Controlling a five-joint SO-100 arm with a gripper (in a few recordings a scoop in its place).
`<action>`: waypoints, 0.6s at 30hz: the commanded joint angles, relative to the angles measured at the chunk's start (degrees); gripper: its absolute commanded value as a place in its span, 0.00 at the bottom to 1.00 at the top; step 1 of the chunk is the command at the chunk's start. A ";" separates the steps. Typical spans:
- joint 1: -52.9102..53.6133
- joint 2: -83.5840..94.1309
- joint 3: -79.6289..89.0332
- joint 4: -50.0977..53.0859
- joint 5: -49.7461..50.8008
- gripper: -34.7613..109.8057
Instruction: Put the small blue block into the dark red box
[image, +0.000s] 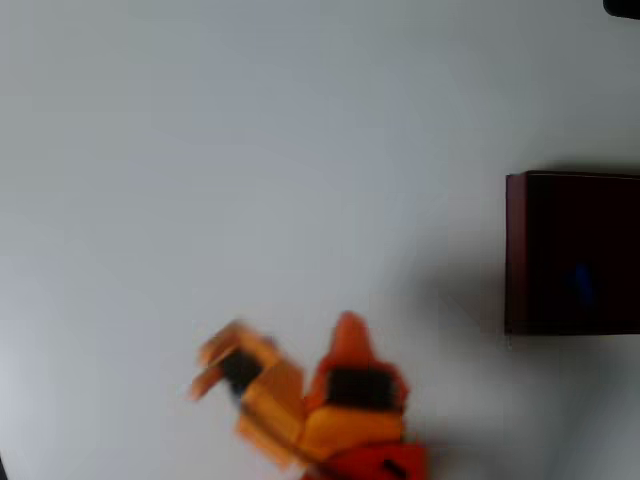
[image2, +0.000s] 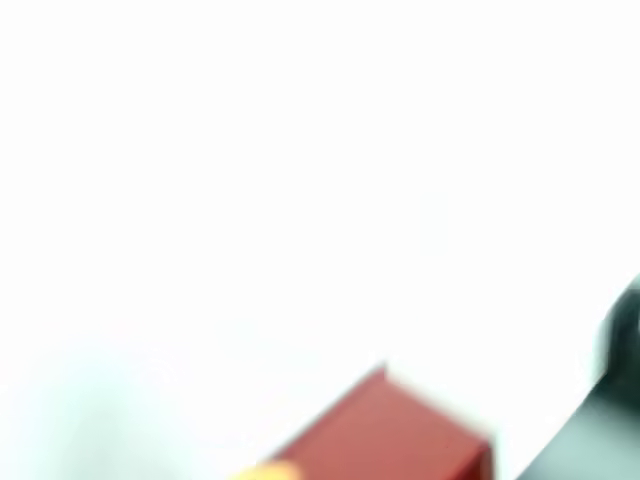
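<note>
Here, item by item. Box (image: 520, 250): dark red walls, near-black inside, sitting at the right edge of the overhead view on the white table (image: 250, 150), partly cut off by the frame. In the wrist view a blurred red corner of it (image2: 400, 430) is showing at the bottom. Block (image: 582, 285): a small blue smear lying inside the box, below its middle, on the dark floor. Pincer (image: 215, 365): orange, blurred, hanging over the table at the bottom of the overhead view, well left of the box and apart from it. Its fingers are pointing left and appearing slightly parted with nothing between them, though the blur is making the width hard to judge.
</note>
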 joint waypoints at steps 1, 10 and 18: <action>-11.16 8.44 6.33 1.05 -0.26 0.24; -24.87 22.06 25.40 2.99 -3.96 0.24; -28.04 22.15 31.73 1.05 -5.45 0.24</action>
